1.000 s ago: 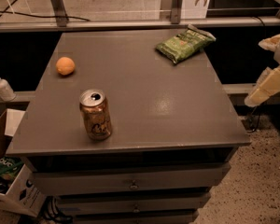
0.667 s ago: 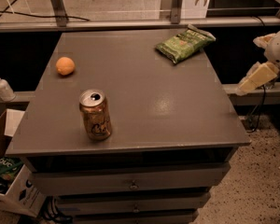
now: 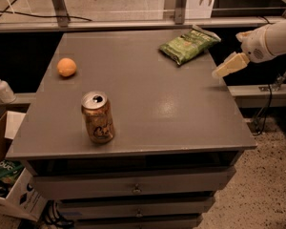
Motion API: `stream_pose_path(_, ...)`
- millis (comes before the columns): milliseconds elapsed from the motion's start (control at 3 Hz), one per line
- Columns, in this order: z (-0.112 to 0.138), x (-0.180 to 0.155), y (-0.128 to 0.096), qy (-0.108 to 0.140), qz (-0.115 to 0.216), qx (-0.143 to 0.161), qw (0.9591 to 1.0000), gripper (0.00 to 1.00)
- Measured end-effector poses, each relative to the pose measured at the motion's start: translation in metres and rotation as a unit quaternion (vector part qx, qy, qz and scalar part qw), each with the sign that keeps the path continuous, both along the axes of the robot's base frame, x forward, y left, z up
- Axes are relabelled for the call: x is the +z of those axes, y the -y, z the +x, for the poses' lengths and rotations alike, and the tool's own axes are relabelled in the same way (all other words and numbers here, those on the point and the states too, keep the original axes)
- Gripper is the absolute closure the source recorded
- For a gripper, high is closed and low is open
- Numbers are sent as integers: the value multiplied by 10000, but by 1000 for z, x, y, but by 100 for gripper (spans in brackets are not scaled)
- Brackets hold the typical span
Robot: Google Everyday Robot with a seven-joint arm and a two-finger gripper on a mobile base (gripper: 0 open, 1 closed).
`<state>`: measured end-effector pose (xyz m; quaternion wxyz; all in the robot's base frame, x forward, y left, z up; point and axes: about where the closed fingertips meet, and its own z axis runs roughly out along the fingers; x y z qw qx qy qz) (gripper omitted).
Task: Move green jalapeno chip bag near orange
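Observation:
The green jalapeno chip bag (image 3: 188,44) lies flat at the far right of the grey table (image 3: 148,104), its pale lettering towards the far end. The orange (image 3: 66,67) sits at the far left of the table. My gripper (image 3: 230,65) hangs over the table's right edge, just right of and a little nearer than the bag. It touches nothing and holds nothing that I can see.
A bronze soda can (image 3: 97,117) stands upright near the front left of the table. A white pump bottle (image 3: 1,86) stands on a ledge to the left. A cardboard box (image 3: 7,175) sits on the floor at the lower left. Drawers are under the tabletop.
My gripper has moved down and to the left, from beside the table's right side to over its right edge, closer to the bag. The bag, orange and can have not moved.

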<state>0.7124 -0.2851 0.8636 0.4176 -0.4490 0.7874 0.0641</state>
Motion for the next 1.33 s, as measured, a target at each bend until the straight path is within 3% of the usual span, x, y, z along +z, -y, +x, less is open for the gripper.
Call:
stream_pose_path(333,34,-2,-20,81,459,-69,9989,0)
stream_pose_path(1000,37,-3,-24,154,547,3,9984,0)
stream_pose_path(1333,52,-1,-31,317,804,-100,9962,0)
